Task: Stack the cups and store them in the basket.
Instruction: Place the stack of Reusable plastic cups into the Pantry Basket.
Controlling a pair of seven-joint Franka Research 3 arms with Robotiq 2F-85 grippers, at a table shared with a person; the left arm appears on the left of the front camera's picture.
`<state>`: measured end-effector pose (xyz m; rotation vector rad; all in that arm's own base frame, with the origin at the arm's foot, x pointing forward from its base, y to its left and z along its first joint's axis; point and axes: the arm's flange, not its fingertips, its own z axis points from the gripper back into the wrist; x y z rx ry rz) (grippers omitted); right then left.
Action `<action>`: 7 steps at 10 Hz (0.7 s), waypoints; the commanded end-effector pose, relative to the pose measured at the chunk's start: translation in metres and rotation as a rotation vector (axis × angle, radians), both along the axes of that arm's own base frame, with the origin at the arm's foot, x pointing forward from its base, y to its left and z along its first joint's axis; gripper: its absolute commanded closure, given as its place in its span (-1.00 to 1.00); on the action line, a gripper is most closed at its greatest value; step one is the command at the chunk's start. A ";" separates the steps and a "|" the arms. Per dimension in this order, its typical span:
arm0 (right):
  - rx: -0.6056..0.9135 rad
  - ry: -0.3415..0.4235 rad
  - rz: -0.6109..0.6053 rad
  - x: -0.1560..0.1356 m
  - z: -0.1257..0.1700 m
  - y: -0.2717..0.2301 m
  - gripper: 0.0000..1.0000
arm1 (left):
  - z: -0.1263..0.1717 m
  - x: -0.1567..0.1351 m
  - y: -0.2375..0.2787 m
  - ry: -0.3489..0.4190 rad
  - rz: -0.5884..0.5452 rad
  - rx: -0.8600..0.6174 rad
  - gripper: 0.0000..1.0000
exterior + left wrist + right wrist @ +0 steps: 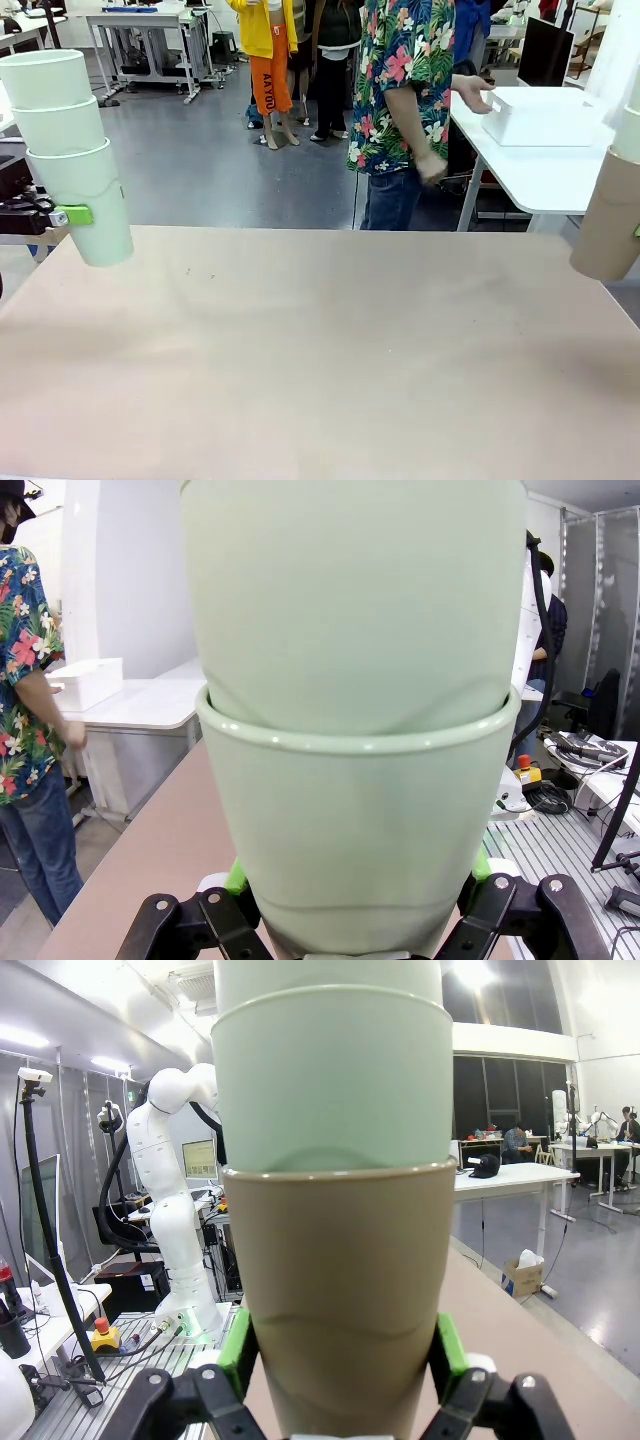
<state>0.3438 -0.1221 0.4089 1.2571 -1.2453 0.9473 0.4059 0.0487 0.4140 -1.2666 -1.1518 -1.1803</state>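
At the left edge of the front view a stack of three mint green cups hangs above the table, tilted a little, with my left gripper shut on the lowest cup. The left wrist view shows that stack close up between the green pads. At the right edge a taupe-brown cup with a pale cup nested in it is held up by my right gripper, shut on the brown cup. The white basket sits on a white side table, a person's hand at its end.
The beige table lies bare below both stacks. A person in a floral shirt stands behind its far edge, turned toward the white side table. Another robot arm's base stands beside the table in the right wrist view.
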 end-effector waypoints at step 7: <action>-0.006 -0.017 -0.001 0.000 0.002 0.001 -0.72 | 0.004 -0.001 -0.001 -0.004 -0.003 -0.005 -0.74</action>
